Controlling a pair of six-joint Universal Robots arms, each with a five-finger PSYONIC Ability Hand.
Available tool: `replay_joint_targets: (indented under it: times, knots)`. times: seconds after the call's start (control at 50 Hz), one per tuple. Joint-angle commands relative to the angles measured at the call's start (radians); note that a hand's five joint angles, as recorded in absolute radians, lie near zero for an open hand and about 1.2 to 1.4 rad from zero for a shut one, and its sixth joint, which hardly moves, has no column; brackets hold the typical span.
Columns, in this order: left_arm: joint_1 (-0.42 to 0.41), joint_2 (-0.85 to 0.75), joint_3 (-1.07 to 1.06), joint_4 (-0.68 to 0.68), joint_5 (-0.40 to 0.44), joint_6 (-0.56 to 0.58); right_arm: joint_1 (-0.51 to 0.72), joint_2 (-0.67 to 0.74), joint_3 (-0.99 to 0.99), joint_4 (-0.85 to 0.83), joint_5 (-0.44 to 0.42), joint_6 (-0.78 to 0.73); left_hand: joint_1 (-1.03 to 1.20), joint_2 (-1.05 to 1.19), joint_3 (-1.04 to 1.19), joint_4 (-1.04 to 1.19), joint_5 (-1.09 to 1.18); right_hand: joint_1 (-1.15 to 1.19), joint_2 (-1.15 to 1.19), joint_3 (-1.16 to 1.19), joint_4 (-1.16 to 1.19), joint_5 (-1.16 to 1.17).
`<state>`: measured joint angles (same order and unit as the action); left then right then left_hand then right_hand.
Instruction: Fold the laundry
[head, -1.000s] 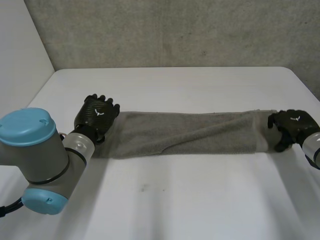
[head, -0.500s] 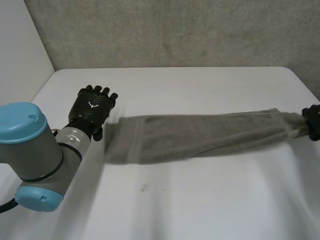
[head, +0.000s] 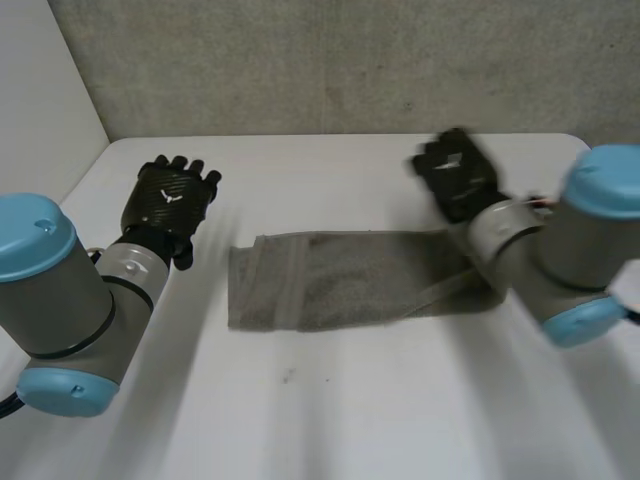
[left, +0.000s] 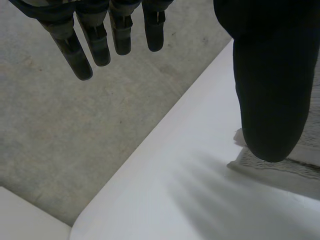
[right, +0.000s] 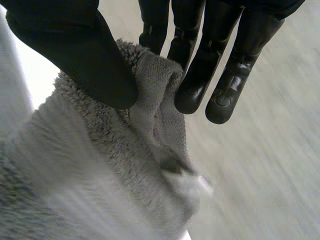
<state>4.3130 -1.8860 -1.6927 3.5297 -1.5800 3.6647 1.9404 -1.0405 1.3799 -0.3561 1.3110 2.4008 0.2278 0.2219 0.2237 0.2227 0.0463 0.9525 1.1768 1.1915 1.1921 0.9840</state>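
A grey towel (head: 340, 280) lies as a long folded strip across the middle of the white table (head: 330, 410). My right hand (head: 457, 178) is raised over the strip's right part. In the right wrist view its thumb (right: 75, 50) and fingers (right: 200, 80) pinch the towel's end (right: 150, 100), and the rest of the towel (right: 100, 170) hangs below the palm. My left hand (head: 172, 198) hovers to the left of the towel, apart from it, fingers (left: 95, 45) straight and spread. A towel corner (left: 280, 167) lies just beyond its thumb (left: 272, 85).
A grey concrete wall (head: 340, 60) stands behind the table's far edge. A white wall (head: 40, 110) closes the left side. My right arm's elbow (head: 590, 250) hangs over the table's right part, and the left elbow (head: 50, 300) over its near left.
My right hand has shut on the towel's right end and swung it in from the table's right edge toward the middle. The towel's left end slid right, away from my left hand, which drew back left.
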Motion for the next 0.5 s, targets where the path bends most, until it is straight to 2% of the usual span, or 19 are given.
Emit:
replay_joint_targets:
  times: [0.02,0.14,0.3,0.42,0.44,0.46,0.48,0.5]
  knots:
    - [0.016,0.021,-0.001,0.000,-0.009,-0.002,0.236,0.141,-0.100,-0.006,-0.125,0.001,0.015,0.021,0.019,0.020,0.022,0.444,0.219,0.205,0.204,0.238]
    - [0.037,0.033,-0.004,0.002,-0.012,-0.008,0.371,0.282,-0.212,-0.024,-0.150,0.027,0.015,0.021,0.019,0.020,0.022,0.444,0.219,0.205,0.204,0.238]
    - [0.048,0.033,-0.004,0.002,-0.011,-0.029,0.451,0.439,-0.343,-0.014,-0.145,0.060,0.018,0.024,0.022,0.023,0.025,0.444,0.219,0.205,0.204,0.238]
    - [0.051,0.033,-0.004,0.003,-0.011,-0.031,0.466,0.453,-0.357,-0.011,-0.130,0.061,0.015,0.021,0.019,0.020,0.022,0.444,0.219,0.205,0.204,0.238]
    - [0.051,0.033,-0.004,0.003,-0.011,-0.031,0.468,0.436,-0.349,-0.007,-0.125,0.063,0.015,0.021,0.019,0.020,0.022,0.108,-0.117,-0.131,-0.132,-0.098]
    - [0.050,0.033,-0.002,0.003,-0.009,-0.032,0.466,0.406,-0.335,0.000,-0.118,0.075,0.015,0.021,0.019,0.020,0.022,-0.451,-0.675,-0.690,-0.690,-0.657]
    - [0.047,0.033,-0.002,0.008,-0.009,-0.037,0.466,0.405,-0.335,0.000,-0.118,0.075,0.015,0.021,0.019,0.020,0.022,-0.456,-0.681,-0.695,-0.696,-0.662]
    - [0.047,0.033,-0.002,0.008,-0.009,-0.037,0.460,0.355,-0.316,0.011,-0.107,0.104,0.015,0.021,0.019,0.020,0.022,-0.778,-1.002,-1.017,-1.018,-0.984]
